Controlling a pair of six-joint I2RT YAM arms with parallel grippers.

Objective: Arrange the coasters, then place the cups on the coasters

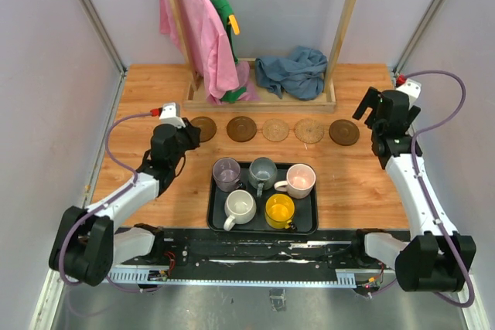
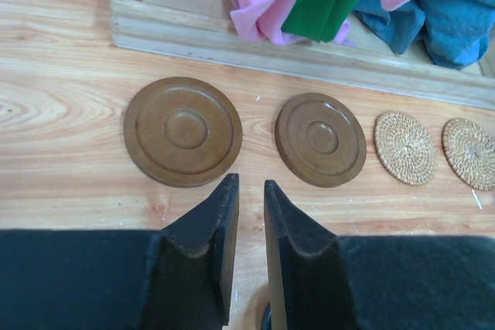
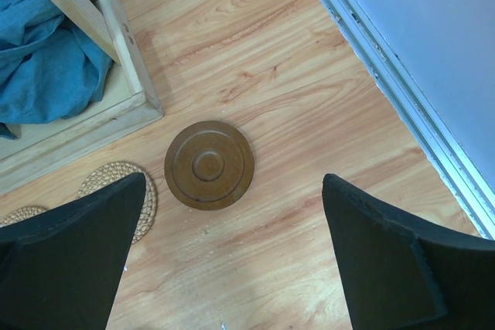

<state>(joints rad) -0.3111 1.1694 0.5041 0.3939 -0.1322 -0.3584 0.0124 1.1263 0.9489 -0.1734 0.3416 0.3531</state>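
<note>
Five coasters [image 1: 275, 130] lie in one row across the middle of the top view, flat on the table [image 1: 352, 187] and apart from one another: from the left, the leftmost brown coaster [image 1: 203, 128], the second brown coaster [image 1: 241, 128], two woven coasters [image 1: 309, 130] and the right-end brown coaster [image 1: 344, 132]. Below the row, at centre frame, a black tray [image 1: 255, 229] holds all five cups [image 1: 263, 172], three along its upper side and two along its lower side; none stands on a coaster. The left tool [image 2: 249, 187] hangs at the left end of the row, at the left edge of the leftmost brown coaster; its jaws stand a narrow slit apart with nothing between them. The right tool [image 3: 233, 182] hangs at the right end, jaws spread wide and empty, the right-end brown coaster lying on the wood between them. A wooden rack [image 1: 344, 28] at the top of the frame carries a pink garment [image 1: 205, 36]; a blue cloth [image 1: 294, 71] lies on its base.
</note>
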